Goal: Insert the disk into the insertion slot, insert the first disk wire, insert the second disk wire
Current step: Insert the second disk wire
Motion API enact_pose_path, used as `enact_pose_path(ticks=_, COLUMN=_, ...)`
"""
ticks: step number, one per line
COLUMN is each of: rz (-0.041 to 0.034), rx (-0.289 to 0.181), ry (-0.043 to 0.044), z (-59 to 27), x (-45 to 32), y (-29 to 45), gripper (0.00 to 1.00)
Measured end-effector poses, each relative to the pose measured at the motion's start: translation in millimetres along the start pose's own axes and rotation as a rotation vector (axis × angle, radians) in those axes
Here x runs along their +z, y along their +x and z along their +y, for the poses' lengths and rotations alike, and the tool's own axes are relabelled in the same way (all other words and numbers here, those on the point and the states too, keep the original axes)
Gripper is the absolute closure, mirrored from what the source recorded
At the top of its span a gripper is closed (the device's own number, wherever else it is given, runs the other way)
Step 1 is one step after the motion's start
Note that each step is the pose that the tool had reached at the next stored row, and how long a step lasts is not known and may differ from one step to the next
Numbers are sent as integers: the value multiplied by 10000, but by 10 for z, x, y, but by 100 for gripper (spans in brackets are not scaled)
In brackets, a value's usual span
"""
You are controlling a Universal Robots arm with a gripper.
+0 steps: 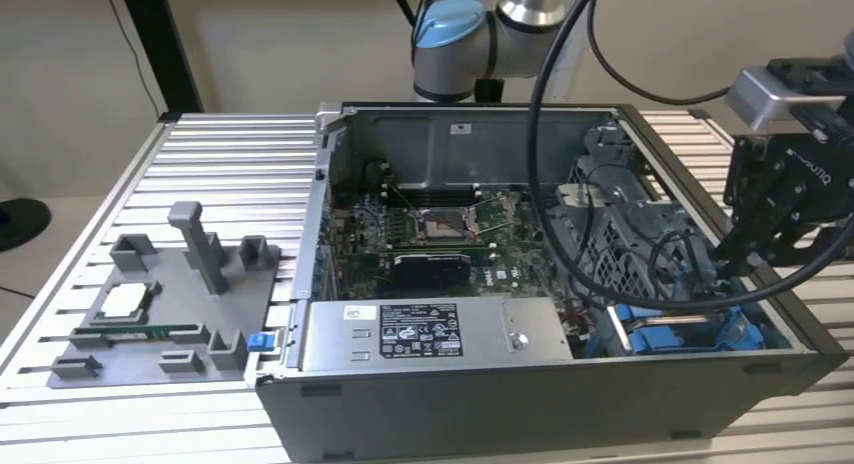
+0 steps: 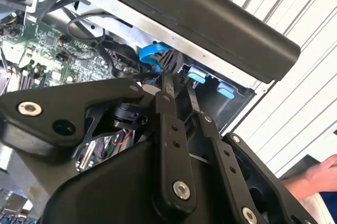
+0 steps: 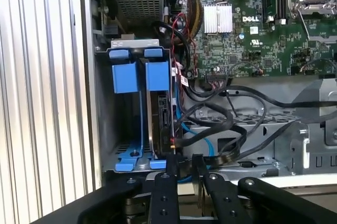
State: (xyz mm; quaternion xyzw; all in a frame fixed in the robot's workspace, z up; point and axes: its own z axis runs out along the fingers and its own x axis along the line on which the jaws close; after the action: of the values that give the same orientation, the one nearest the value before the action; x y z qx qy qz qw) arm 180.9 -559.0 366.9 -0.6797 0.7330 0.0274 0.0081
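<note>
two-pronged pinch by the hand (image 3: 185,165), nearly pressed together on what looks like the plug of a black wire (image 3: 224,155), right at the edge of the disk (image 3: 159,116). seated already, upright between the blue rails of the insertion slot (image 3: 126,76). could jam or bend the contacts if pushed in tilted. just beyond, hemmed in by a blue cable (image 3: 206,147) and black loops, apt to snag. farther off, the motherboard (image 3: 253,29) and its silver heatsink (image 3: 218,18).
</note>
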Motion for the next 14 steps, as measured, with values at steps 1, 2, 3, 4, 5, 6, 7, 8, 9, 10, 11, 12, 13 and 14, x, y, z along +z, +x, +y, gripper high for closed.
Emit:
enact_pose_path(ticks=1, rz=3, rx=0, ry=0, z=-4, x=4, y=0, gripper=100)
enact_pose_path(ticks=2, rz=3, rx=0, ry=0, z=-10, x=7, y=0, gripper=0)
enact_pose_path(ticks=3, rz=2, rx=0, ry=-2, z=-18, x=11, y=0, gripper=0)
enact_pose_path(ticks=4, rz=0, rx=1, ry=-8, z=-28, x=16, y=-1, gripper=0)
enact_pose_path(ticks=5, rz=1, rx=1, ry=-21, z=-43, x=21, y=-2, gripper=0)
enact_pose_path(ticks=6, rz=3, rx=2, ry=-43, z=-57, x=29, y=-3, gripper=0)
enact_pose_path(ticks=7, rz=5, rx=4, ry=-77, z=-68, x=36, y=-3, gripper=0)
enact_pose_path(ticks=8, rz=9, rx=6, ry=-116, z=-74, x=42, y=-4, gripper=0)
enact_pose_path(ticks=9, rz=13, rx=8, ry=-172, z=-76, x=46, y=-3, gripper=0)
enact_pose_path(ticks=10, rz=20, rx=13, ry=-254, z=-76, x=49, y=-3, gripper=0)
enact_pose_path(ticks=11, rz=26, rx=16, ry=-321, z=-76, x=48, y=-3, gripper=0)
enact_pose_path(ticks=12, rz=27, rx=19, ry=-373, z=-76, x=49, y=-4, gripper=0)
enact_pose_path(ticks=13, rz=23, rx=20, ry=-397, z=-75, x=49, y=-3, gripper=0)
enact_pose_path(ticks=14, rz=-5, rx=20, ry=-401, z=-75, x=50, y=-3, gripper=0)
